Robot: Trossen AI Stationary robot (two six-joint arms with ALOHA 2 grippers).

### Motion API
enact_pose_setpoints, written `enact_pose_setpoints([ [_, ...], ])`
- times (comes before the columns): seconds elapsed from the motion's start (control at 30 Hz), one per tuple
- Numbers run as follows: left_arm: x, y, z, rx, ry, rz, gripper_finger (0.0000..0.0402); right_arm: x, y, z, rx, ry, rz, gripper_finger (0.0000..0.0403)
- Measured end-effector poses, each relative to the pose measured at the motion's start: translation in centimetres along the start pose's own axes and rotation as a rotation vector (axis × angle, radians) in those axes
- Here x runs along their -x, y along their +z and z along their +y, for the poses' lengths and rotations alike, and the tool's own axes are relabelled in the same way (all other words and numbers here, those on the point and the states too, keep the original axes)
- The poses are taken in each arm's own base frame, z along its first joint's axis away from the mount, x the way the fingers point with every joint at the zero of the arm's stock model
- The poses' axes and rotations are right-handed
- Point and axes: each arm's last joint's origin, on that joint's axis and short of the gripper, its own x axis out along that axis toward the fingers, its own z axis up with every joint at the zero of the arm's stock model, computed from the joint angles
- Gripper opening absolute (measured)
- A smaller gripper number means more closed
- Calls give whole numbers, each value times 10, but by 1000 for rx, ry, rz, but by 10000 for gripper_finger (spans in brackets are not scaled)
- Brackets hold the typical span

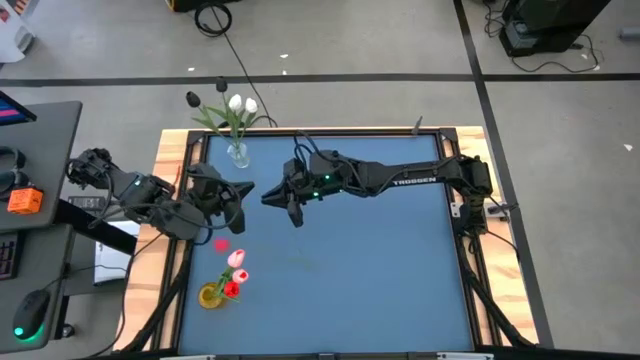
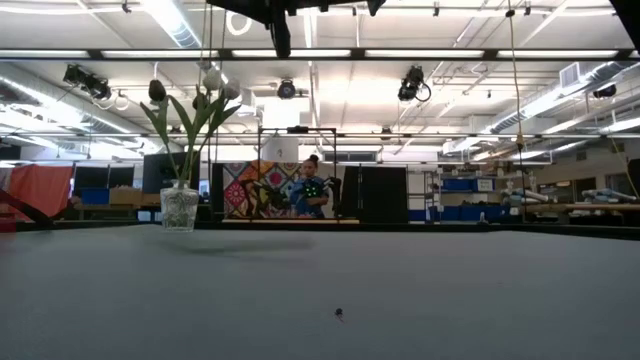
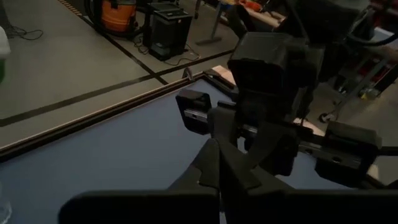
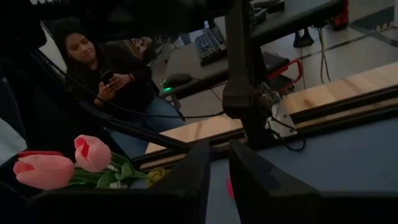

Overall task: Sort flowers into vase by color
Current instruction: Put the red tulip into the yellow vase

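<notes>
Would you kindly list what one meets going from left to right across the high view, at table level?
Left tool → yellow vase with pink and red flowers, clear vase with white flowers → right tool.

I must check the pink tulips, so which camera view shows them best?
The right wrist view: the pink tulips appear large, two heads side by side with green leaves. The high view shows them small in the yellow vase. The low and left wrist views miss them.
</notes>
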Motion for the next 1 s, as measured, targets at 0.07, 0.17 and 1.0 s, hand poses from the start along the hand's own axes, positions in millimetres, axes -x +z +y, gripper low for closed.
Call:
enact_pose_setpoints([
  [0.07, 2, 0, -1, 11, -8, -4, 1, 0, 1, -1, -4, -23, -11, 67],
  [0.17, 4, -1, -2, 6, -15, -8, 1, 1, 1, -3, -3, -47, -19, 67],
  [1.0, -2, -7, 21, -98, 63, 159, 143, -49, -142, 4, 163, -134, 324, 186],
])
